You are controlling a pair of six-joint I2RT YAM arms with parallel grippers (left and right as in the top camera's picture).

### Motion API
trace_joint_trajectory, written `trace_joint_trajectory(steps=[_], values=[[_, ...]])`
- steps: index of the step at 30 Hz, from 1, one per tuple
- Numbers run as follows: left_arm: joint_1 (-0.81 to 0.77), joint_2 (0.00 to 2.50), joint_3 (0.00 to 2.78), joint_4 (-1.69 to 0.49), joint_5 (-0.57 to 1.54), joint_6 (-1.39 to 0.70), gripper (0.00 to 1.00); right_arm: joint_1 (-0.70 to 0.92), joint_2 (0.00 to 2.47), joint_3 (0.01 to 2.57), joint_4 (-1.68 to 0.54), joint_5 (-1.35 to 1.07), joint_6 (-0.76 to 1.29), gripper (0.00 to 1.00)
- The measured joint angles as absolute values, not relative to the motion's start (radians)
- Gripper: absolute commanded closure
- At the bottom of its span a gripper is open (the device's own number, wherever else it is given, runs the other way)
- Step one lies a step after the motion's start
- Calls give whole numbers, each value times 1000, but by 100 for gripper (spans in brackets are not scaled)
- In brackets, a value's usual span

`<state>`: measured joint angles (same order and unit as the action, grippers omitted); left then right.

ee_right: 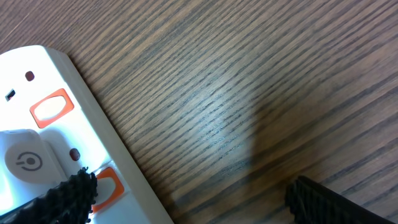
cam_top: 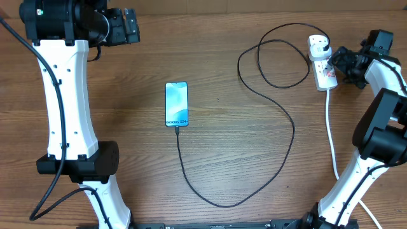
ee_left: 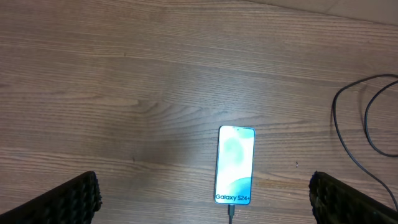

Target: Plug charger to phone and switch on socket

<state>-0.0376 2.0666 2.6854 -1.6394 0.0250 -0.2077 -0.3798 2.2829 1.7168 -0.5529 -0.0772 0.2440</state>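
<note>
While the brown wood-grain table (cam_top: 222,165) lies under both arms, right gripper (ee_right: 189,186) is spread open, one finger over the white oblong extension socket (ee_right: 37,99) beside an orange switch (ee_right: 51,106). Left gripper (ee_left: 203,186) gapes too, with the blue-screened black-edged phone (ee_left: 235,165) on the table well below its fingers. Thin black charger cable (cam_top: 294,132) runs from phone to socket.

- The phone (cam_top: 177,104) lies on the bench (cam_top: 216,57), just left of its middle.
- The socket (cam_top: 322,61) lies by the far right corner.
- The charger (cam_top: 289,121) runs from the phone's near end, sweeps toward the near edge, then loops back to the socket.
- A thick cord (cam_top: 331,133) trails from the socket along the right edge.
</note>
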Motion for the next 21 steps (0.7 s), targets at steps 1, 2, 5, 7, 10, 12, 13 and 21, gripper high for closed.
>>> trace_joint_trajectory(steps=[1, 2, 5, 7, 10, 12, 13, 21], values=[[-38, 2067, 2685, -1639, 25, -208, 0, -380, 2283, 1717, -553, -77, 244, 2], [-38, 2067, 2685, -1639, 25, -208, 0, -380, 2283, 1717, -554, -77, 244, 2], [-38, 2067, 2685, -1639, 25, -208, 0, -379, 2283, 1717, -556, -77, 244, 2], [-38, 2067, 2685, -1639, 25, -208, 0, -379, 2283, 1719, -560, -77, 243, 2], [-38, 2067, 2685, -1639, 25, -208, 0, -379, 2283, 1720, -562, -77, 243, 2], [-38, 2067, 2685, -1639, 25, -208, 0, -378, 2283, 1721, -565, -77, 243, 2], [-38, 2067, 2685, -1639, 25, -208, 0, -377, 2283, 1721, -566, -77, 243, 2], [-38, 2067, 2685, -1640, 25, -208, 0, -366, 2283, 1723, -572, -68, 235, 2]])
